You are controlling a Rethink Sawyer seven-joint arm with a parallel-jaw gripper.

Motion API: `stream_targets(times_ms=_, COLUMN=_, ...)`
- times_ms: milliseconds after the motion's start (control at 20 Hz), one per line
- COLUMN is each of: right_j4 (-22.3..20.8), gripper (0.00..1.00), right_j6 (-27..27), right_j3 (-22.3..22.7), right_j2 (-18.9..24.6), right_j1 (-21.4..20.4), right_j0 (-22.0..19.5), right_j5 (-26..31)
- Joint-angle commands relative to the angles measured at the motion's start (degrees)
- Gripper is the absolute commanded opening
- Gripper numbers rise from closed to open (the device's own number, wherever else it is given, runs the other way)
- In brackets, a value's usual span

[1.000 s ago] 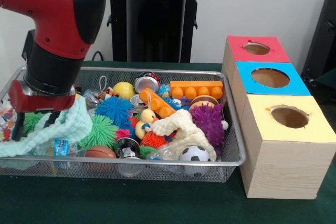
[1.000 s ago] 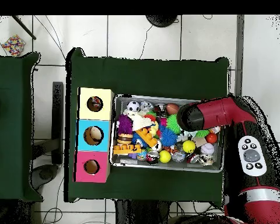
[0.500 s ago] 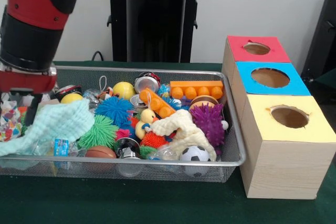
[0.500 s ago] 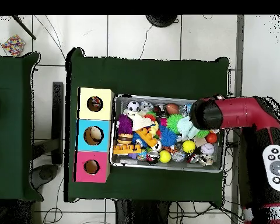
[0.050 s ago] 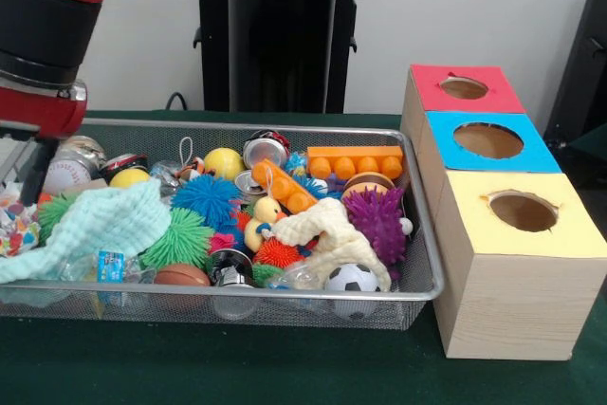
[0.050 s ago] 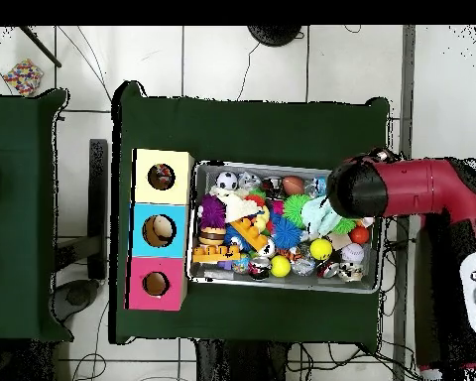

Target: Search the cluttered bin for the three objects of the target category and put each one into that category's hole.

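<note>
A wire mesh bin (image 5: pixel 285 287) holds a jumble of toys: a mint green cloth (image 5: pixel 100 225), a cream knitted cloth (image 5: pixel 327 234), a purple spiky ball (image 5: pixel 377 220), a blue spiky ball (image 5: pixel 206 198), a soccer ball (image 5: pixel 352 281), a yellow ball (image 5: pixel 224 162), a baseball (image 5: pixel 68 173) and an orange brick (image 5: pixel 354 160). My gripper (image 5: pixel 27 168) hangs over the bin's left end, above the mint cloth, and appears empty. From overhead the arm's end (image 6: pixel 349 190) covers the bin's right part (image 6: pixel 282 283).
A wooden box with three holes stands right of the bin: red top (image 5: pixel 463 88), blue top (image 5: pixel 488 140), yellow top (image 5: pixel 522 211). Overhead, these sit left of the bin, with the yellow top (image 6: pixel 162 176) uppermost. A black stand (image 5: pixel 282 35) rises behind the bin.
The arm has lifted and drawn off to the left in the front view, away from the mint cloth. The cloth stays in the bin and the baseball now shows.
</note>
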Motion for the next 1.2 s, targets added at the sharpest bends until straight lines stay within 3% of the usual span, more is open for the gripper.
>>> stream_targets(times_ms=50, right_j4=-3.1, gripper=1.0, right_j6=-13.4, right_j3=2.8, right_j2=2.8, right_j1=2.5, right_j0=1.6, right_j5=1.2)
stream_targets(times_ms=300, right_j4=-4.1, gripper=1.0, right_j6=-12.5, right_j3=2.3, right_j2=1.8, right_j1=3.8, right_j0=2.1, right_j5=1.0)
stream_targets(times_ms=1200, right_j4=-9.8, gripper=1.0, right_j6=-11.9, right_j3=-7.3, right_j2=-1.4, right_j1=11.6, right_j0=6.7, right_j5=4.2)
